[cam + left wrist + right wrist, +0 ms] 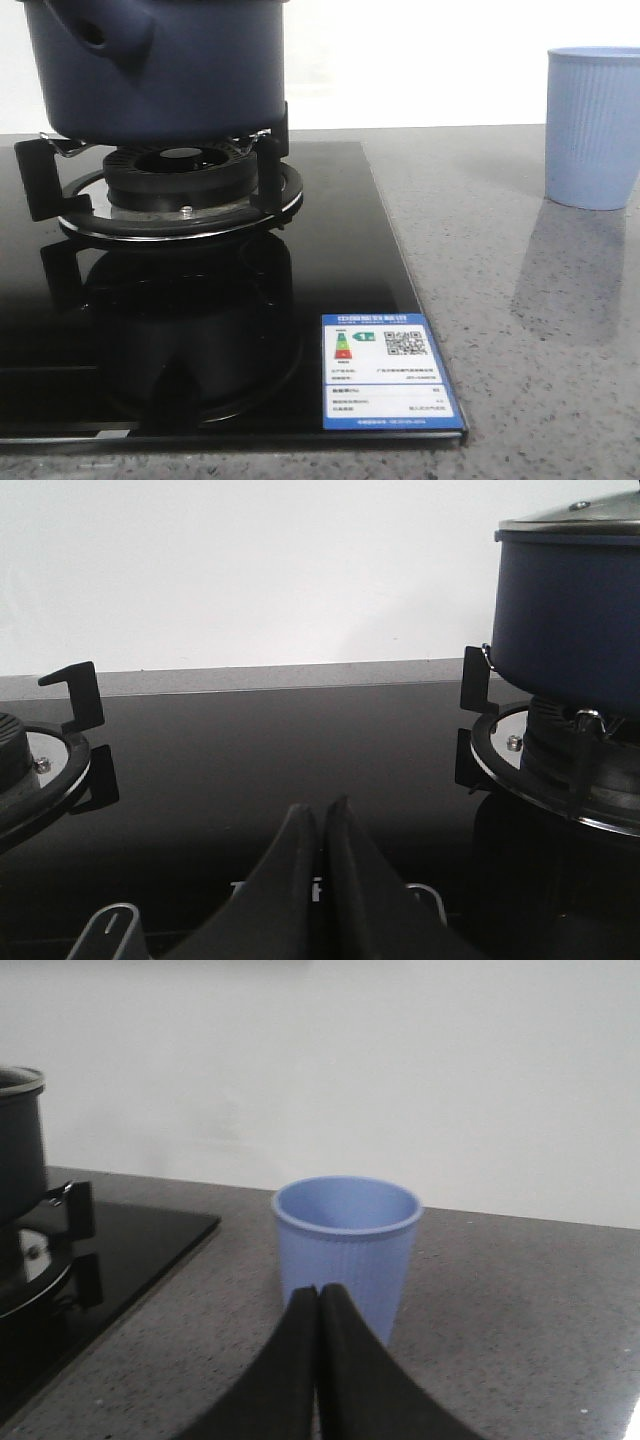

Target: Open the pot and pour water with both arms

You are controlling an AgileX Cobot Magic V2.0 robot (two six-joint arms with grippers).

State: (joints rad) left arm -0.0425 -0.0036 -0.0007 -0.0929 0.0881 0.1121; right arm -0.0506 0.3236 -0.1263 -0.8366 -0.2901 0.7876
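The dark navy pot (160, 65) stands on the gas burner's black support (180, 195), its stubby side knob with a hole facing front left. In the left wrist view the pot (575, 620) carries a metal-rimmed lid (575, 520). My left gripper (320, 815) is shut and empty, low over the black glass hob, well short of the pot. My right gripper (318, 1295) is also shut and empty, over the grey counter just in front of the light blue ribbed cup (347, 1250). Neither gripper shows in the front view.
The black glass hob (330, 260) bears an energy label (385, 372) at its front right corner. A second burner (35, 770) lies on the hob's other side. The light blue cup (592, 125) stands on the grey speckled counter (520, 330), beside a white wall.
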